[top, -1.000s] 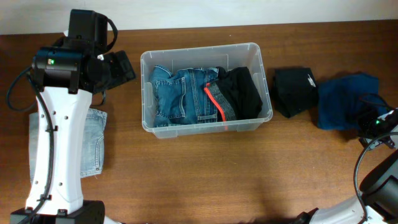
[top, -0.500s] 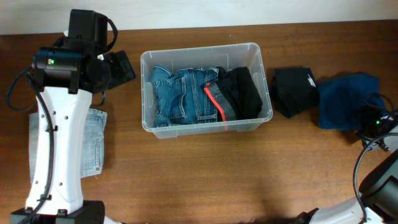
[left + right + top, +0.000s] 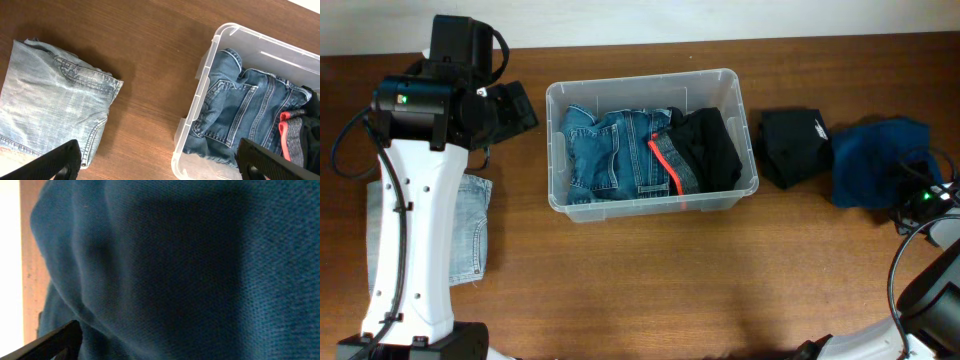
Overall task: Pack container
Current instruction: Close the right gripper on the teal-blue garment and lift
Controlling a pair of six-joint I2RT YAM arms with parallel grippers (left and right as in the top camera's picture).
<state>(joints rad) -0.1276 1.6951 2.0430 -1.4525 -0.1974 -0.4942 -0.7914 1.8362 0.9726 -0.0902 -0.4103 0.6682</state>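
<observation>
Left end effector (image 3: 515,108) hangs above the table (image 3: 670,290) near the far left corner, just off the container's left wall. Its wrist view shows both fingers (image 3: 62,160) spread wide, with bare wood between them and nothing held.

Right end effector (image 3: 923,196) sits at the right edge of the table, low over a dark blue cloth (image 3: 870,160). That cloth fills the right wrist view, where only one finger (image 3: 52,344) shows at the lower left. The jaws are wide apart.

The container (image 3: 650,205), a clear plastic bin, stands at the middle of the table, closer to the far edge than the near one. Inside, folded blue jeans (image 3: 605,150) fill the left and centre. A black garment (image 3: 712,148) with a red-orange stripe (image 3: 666,168) lies in the right part, partly over the jeans.

Outside the bin, a folded black item (image 3: 792,148) with a small white mark lies just beside the container's right wall. It touches the dark blue cloth on its far side. A folded pale denim piece (image 3: 472,232) lies flat along the left edge of the table, partly hidden under the left arm (image 3: 410,240).
</observation>
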